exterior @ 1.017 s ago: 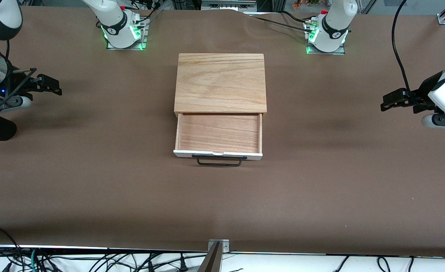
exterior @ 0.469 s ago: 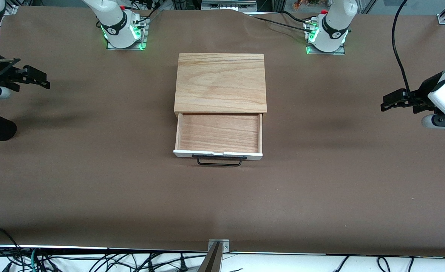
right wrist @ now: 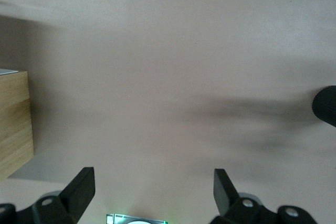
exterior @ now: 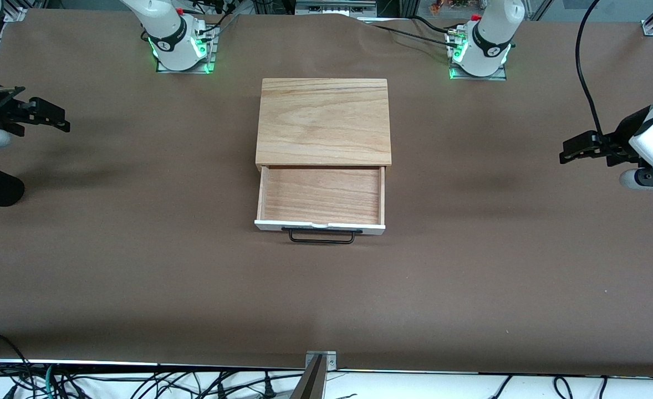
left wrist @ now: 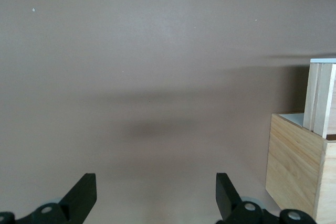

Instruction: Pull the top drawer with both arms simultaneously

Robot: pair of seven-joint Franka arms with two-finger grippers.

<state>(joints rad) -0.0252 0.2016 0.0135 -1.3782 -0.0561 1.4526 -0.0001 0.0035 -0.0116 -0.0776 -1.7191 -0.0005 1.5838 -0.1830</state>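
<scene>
The top drawer (exterior: 321, 197) stands pulled out of the wooden box (exterior: 323, 121) toward the front camera. Its wooden inside is bare. Its white front panel (exterior: 320, 226) carries the black wire handle (exterior: 322, 236). My left gripper (exterior: 570, 151) is open and empty, up over the table at the left arm's end, well away from the drawer. My right gripper (exterior: 60, 117) is open and empty, up over the table at the right arm's end. The left wrist view shows the left gripper (left wrist: 156, 195) over bare table with the box (left wrist: 302, 174) and drawer at its edge. The right wrist view shows the right gripper (right wrist: 154, 190) and the box's side (right wrist: 14, 124).
The table is covered by a brown mat (exterior: 326, 299). The two arm bases (exterior: 179, 44) (exterior: 479, 47) stand with green lights at the edge farthest from the front camera. Cables (exterior: 138, 382) lie along the edge nearest the front camera.
My right gripper has drawn back toward the right arm's end of the table and away from the front camera. My left gripper has barely moved. The drawer has not moved.
</scene>
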